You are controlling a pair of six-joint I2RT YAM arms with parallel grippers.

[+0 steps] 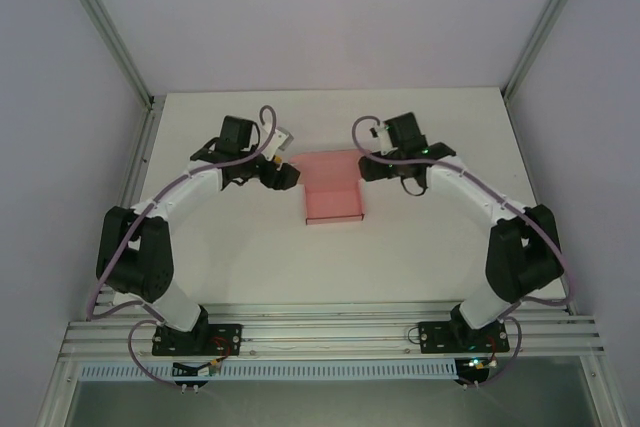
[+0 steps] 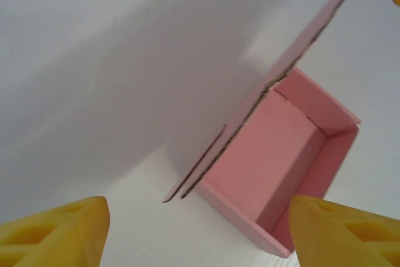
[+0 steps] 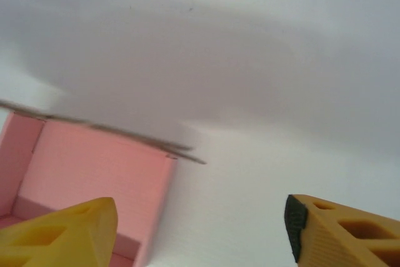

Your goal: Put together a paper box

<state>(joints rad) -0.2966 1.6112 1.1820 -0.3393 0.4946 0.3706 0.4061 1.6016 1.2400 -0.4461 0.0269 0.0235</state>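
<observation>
Two hands flanked the paper box (image 1: 333, 204) in the view from above. The left hand (image 1: 286, 176) was just beside its far left corner and the right hand (image 1: 368, 169) just beside its far right corner, both next to the lid (image 1: 330, 165) hinged at the far wall. The box sat on the white table (image 1: 250, 267), about midway between the arms, its open side up. We judged that the hands stood at the lid's two ends so that they could fold it forward evenly, without twisting the thin card.

From the left wrist, the left hand (image 2: 199, 217) was open, its yellow fingers (image 2: 56, 232) spread wide with nothing between them. Beyond them the box (image 2: 281, 167) showed as a formed pink tray with its walls upright. The lid (image 2: 340, 1) stood tilted beside it, seen almost edge-on. The walls seemed to hold their shape by themselves, so we took the tray for done and closing the lid for the step left.

From the right wrist, the right hand (image 3: 201, 217) was likewise open and held nothing. The box (image 3: 94, 167) lay to the left of its gap, and the edge of the lid (image 3: 112, 130) crossed above the tray, blurred. Whether either hand touched the card we could not tell.
</observation>
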